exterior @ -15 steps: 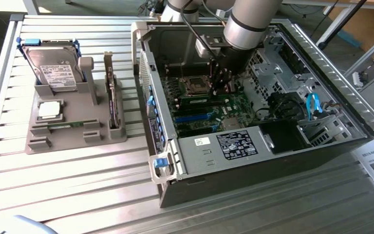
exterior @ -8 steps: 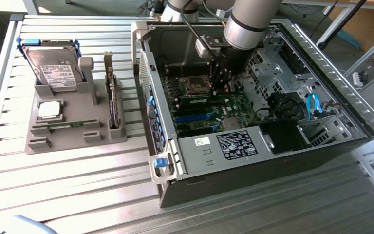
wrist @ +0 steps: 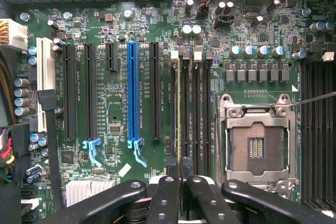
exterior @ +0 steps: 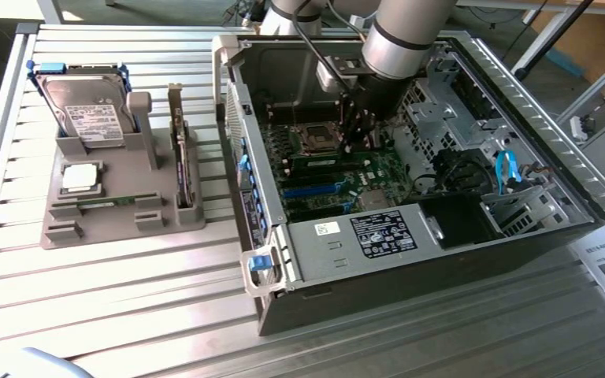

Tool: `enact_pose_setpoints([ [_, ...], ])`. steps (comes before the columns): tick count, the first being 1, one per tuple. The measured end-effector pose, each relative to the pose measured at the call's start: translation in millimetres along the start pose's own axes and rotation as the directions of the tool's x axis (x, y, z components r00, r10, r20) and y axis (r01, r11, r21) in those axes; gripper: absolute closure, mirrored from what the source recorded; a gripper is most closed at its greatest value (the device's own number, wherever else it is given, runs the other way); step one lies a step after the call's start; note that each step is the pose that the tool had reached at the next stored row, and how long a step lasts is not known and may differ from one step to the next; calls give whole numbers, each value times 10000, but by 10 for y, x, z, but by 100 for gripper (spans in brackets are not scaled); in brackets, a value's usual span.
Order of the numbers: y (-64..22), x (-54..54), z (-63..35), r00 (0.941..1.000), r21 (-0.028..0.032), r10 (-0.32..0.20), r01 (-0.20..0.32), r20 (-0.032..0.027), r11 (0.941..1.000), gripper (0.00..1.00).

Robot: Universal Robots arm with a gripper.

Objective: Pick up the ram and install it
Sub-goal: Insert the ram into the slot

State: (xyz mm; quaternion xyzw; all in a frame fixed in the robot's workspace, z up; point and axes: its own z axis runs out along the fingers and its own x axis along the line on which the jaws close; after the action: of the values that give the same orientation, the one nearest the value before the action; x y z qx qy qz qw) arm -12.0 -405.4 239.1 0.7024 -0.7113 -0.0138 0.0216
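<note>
The gripper [wrist: 180, 176] is clenched on the ram [wrist: 179, 114]. The ram stands on edge between its fingers and runs along the memory slots [wrist: 195, 114] of the motherboard [wrist: 113, 108], just beside the open processor socket [wrist: 257, 145]. Whether it is seated in a slot cannot be told. In the exterior view the arm reaches into the computer case [exterior: 387, 236], with the gripper at 3 o'clock of the socket. The parts tray [exterior: 103, 228] lies at 9 o'clock of the case.
</note>
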Motion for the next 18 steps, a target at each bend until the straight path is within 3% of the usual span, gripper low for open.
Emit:
enact_pose_setpoints([
  [12,5,0,-23,10000,10,1,-1,-2,10000,88],
  [18,18,1,-23,10000,57,-13,13,9,10000,88],
])
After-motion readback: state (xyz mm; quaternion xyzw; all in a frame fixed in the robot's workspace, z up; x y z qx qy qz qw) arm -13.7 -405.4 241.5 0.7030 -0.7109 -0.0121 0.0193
